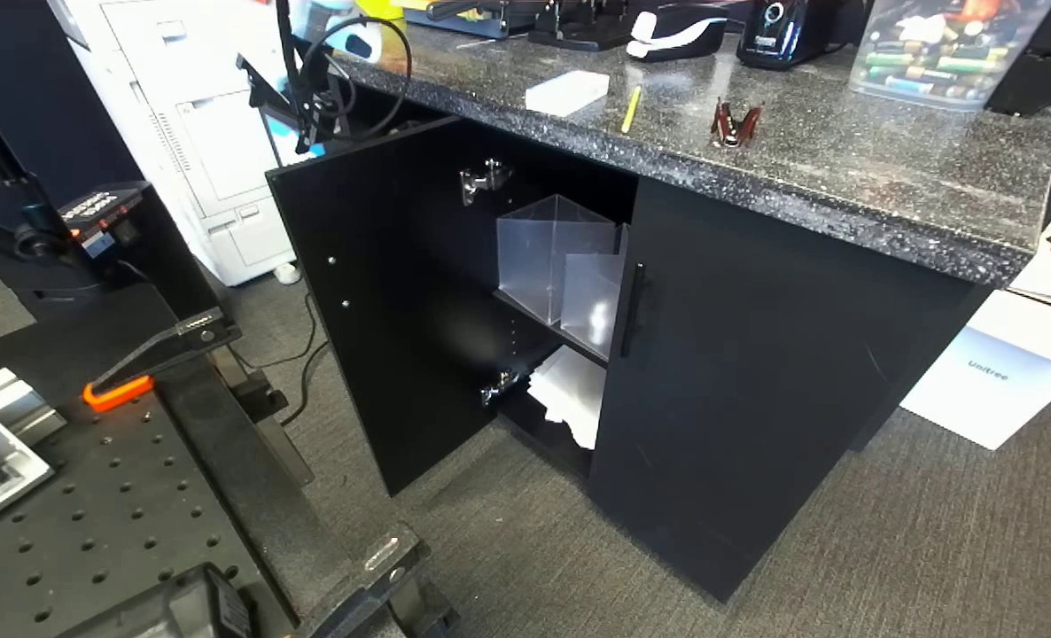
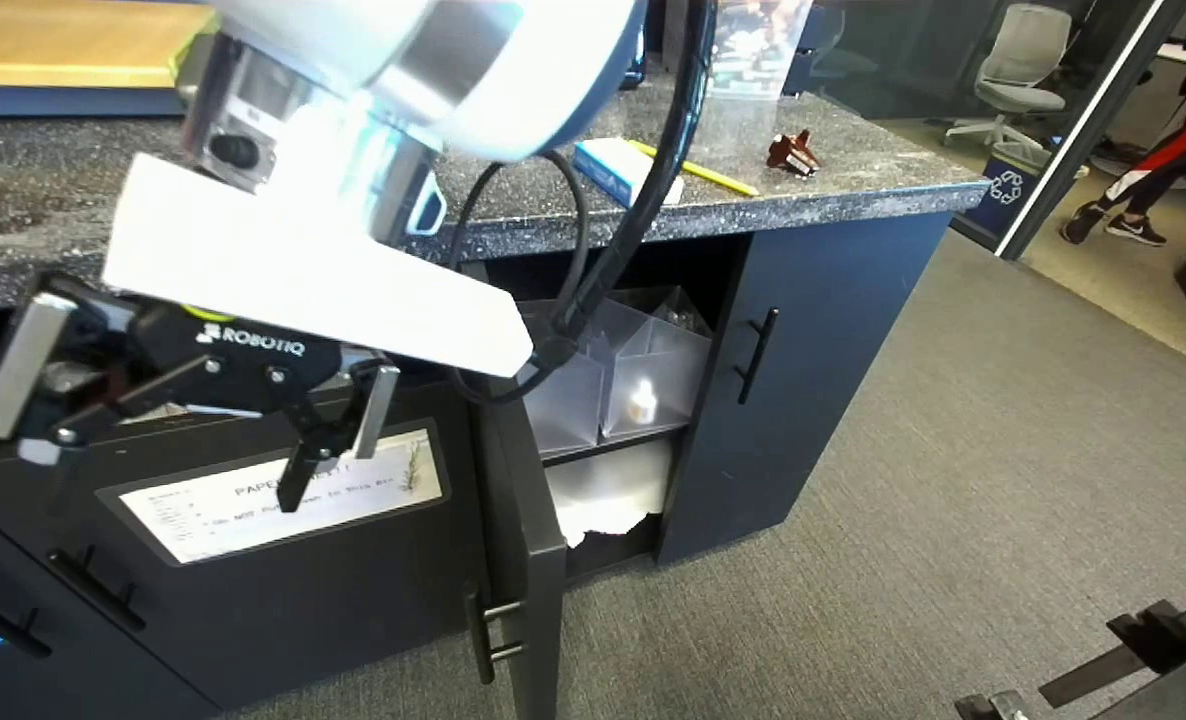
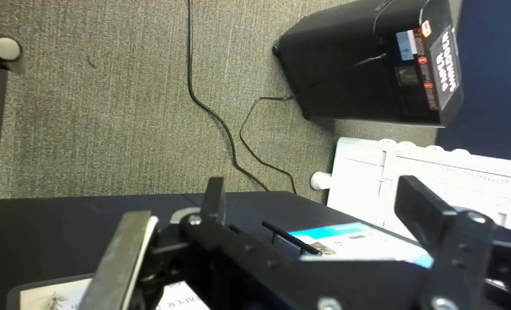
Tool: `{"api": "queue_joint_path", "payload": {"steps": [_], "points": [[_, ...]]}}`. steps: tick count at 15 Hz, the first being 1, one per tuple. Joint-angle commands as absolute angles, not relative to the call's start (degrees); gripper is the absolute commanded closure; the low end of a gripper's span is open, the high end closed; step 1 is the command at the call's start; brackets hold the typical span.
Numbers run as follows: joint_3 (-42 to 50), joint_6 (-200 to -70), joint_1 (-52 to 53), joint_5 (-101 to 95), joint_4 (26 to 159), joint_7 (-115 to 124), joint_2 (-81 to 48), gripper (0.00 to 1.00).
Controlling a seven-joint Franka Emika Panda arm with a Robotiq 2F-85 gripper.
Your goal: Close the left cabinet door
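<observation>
Foremost in the wrist view, the pincer (image 3: 316,201) gapes; the left cabinet door (image 1: 388,310) stands open.

I am logging gray carpet (image 1: 942,532) in both exterior views. A speckled countertop (image 1: 853,168) is gleaming. At far right in an exterior view, a pale office chair (image 2: 1021,58) is standing near a white-edged frame (image 2: 1085,140). In the wrist view, a dark blue wall (image 3: 492,82) is showing far right.
</observation>
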State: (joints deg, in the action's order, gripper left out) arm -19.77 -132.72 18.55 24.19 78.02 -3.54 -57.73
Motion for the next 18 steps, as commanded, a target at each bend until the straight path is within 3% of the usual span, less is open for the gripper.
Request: {"api": "queue_joint_path", "payload": {"steps": [1, 8, 18], "points": [[-18.8, -138.9, 18.0, 22.8, 84.5, -2.8, -57.1, 0.00], [-13.6, -147.2, 19.6, 16.1, 95.7, 2.5, -53.9, 0.00], [3.1, -149.4, 25.2, -2.3, 103.3, 16.8, -49.0, 0.00]]}}
